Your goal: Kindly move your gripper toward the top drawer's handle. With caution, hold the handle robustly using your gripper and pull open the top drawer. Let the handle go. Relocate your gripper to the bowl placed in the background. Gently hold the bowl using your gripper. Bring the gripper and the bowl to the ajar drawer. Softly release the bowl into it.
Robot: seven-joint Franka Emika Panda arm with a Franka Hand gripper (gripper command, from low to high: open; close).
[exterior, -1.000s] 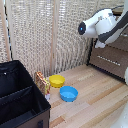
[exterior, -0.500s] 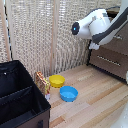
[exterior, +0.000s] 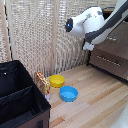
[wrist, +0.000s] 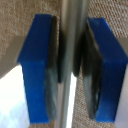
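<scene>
While its blue fingertips press both sides of the silver handle, the claw grips it firmly. Well away from the handle, the yellow bowl sits touching a blue bowl on the wooden floor.

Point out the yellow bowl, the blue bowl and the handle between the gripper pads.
Yellow bowl [exterior: 57,80], exterior view, on its inside.
Blue bowl [exterior: 68,93], exterior view, on its inside.
Handle [wrist: 73,55], wrist view, on the silver bar between the blue pads.
</scene>
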